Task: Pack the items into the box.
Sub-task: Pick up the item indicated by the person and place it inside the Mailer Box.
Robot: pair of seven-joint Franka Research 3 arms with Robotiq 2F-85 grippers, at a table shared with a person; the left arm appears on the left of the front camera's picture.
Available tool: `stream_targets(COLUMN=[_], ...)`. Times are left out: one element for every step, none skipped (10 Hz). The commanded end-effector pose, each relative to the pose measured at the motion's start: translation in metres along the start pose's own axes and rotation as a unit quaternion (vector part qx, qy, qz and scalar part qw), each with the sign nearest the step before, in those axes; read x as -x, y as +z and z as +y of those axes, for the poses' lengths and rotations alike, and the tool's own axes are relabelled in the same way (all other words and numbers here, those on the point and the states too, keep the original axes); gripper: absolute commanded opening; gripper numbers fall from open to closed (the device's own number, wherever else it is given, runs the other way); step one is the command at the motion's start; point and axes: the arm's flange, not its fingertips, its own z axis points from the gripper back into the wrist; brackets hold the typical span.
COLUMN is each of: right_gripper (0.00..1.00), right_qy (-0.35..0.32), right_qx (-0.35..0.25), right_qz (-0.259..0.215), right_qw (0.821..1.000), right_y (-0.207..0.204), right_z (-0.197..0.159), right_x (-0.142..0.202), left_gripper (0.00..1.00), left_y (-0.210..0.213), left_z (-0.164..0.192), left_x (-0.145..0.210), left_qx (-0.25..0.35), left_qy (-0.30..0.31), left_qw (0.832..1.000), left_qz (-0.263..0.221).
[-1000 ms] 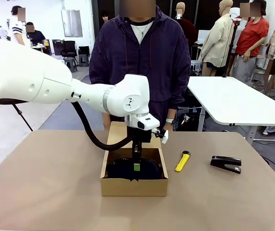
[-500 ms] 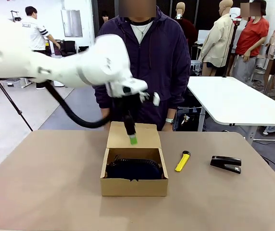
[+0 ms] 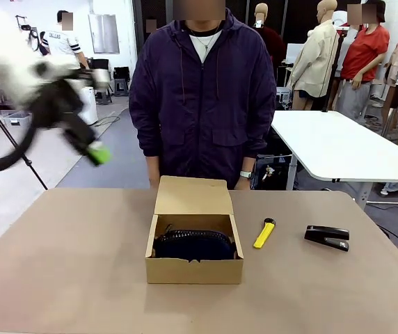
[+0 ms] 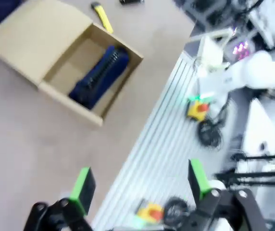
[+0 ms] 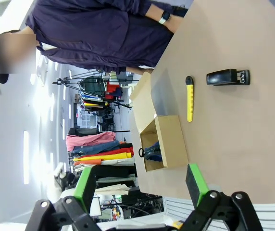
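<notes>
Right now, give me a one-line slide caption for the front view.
Dark pouch in the open cardboard box; yellow utility knife and black stapler on the table beside it; left hand hovers aside.

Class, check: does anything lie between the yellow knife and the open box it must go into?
Nothing visible does. The knife lies beside the box with bare table between; the lid is folded back, and the stapler lies beyond the knife.

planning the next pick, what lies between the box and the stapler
The yellow knife lies between the box and the stapler, seen in the front view.
</notes>
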Motion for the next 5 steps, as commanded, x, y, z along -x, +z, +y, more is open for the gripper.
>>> stream_targets(right_gripper=[1.00,1.00,1.00,1.00,1.00], right_qy=[0.004,0.004,0.004,0.004,0.004], right_qx=[-0.009,-0.009,-0.009,-0.009,-0.009], right_qz=[-0.002,-0.002,-0.002,-0.002,-0.002], right_qw=[1.000,1.000,1.000,1.000,1.000], right_y=[0.000,0.000,0.000,0.000,0.000], right_z=[0.003,0.003,0.003,0.003,0.003], right_x=[-0.001,-0.001,-0.001,-0.001,-0.001], left_gripper=[1.00,1.00,1.00,1.00,1.00], left_y=[0.051,0.055,0.045,0.035,0.056], left_z=[0.023,0.042,0.060,0.075,0.045], left_x=[0.126,0.172,0.202,0.212,0.193], left_qx=[0.024,0.045,0.064,0.057,0.054], left_qy=[0.147,0.214,0.243,0.248,0.184], left_qw=[0.972,0.948,0.932,0.926,0.968], left_qz=[-0.184,-0.229,-0.259,-0.280,-0.164])
